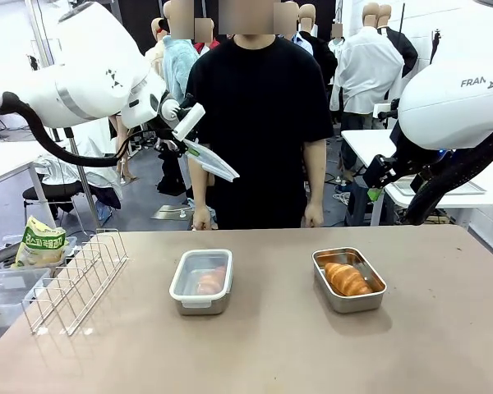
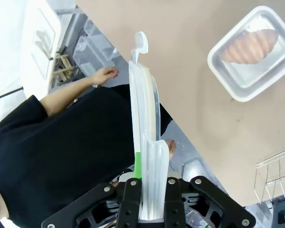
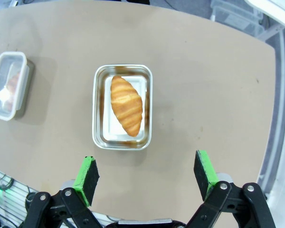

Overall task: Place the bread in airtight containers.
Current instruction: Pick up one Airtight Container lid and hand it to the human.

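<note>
Carrying the translucent lid [image 1: 211, 161] down flat and square over the open container [image 1: 348, 279] looks like the step in hand, so the left end effector [image 1: 183, 141], clamped on that lid in the upper left of the front frame, should level it before lowering. The lidded container [image 1: 201, 281] sits left of centre on the desk [image 1: 271, 353], the open one with its croissant [image 1: 346, 279] right of centre. The right end effector [image 3: 147, 175] hangs above it, fingers apart.

A golden-brown, ridged croissant [image 3: 126, 105] is seen in a silvery steel tub [image 3: 99, 115]; a translucent whitish lid [image 2: 145, 142] at twelve o'clock is edged white.
</note>
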Tool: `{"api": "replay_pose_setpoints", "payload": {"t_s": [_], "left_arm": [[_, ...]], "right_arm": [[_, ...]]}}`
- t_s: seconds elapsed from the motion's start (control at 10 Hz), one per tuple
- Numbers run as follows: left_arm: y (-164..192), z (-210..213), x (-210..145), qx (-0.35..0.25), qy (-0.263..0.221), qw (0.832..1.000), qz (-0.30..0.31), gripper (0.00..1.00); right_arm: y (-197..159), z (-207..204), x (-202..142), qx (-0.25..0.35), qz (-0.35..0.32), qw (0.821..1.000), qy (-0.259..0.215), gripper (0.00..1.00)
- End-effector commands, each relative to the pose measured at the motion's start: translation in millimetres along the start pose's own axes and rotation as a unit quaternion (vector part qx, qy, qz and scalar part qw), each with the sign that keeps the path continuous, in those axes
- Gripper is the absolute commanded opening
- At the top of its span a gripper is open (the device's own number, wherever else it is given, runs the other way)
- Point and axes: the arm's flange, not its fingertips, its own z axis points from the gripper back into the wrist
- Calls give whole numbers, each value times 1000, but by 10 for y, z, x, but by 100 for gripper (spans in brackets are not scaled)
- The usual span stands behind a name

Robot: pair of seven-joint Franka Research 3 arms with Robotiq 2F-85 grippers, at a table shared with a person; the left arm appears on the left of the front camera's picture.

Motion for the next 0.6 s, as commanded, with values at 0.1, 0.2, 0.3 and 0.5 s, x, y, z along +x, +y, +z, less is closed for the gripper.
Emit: {"api": "replay_pose_setpoints", "payload": {"t_s": [0.1,0.2,0.3,0.5], "left_arm": [[0,0,0,0,0,1000,0,0],[0,0,0,0,0,1000,0,0],[0,0,0,0,0,1000,0,0],[0,0,0,0,0,1000,0,0]], "right_arm": [[-3,-5,-3,0,0,1000,0,100],[-3,-5,-3,0,0,1000,0,100],[-3,-5,-3,0,0,1000,0,100],[-3,-5,-3,0,0,1000,0,100]]}}
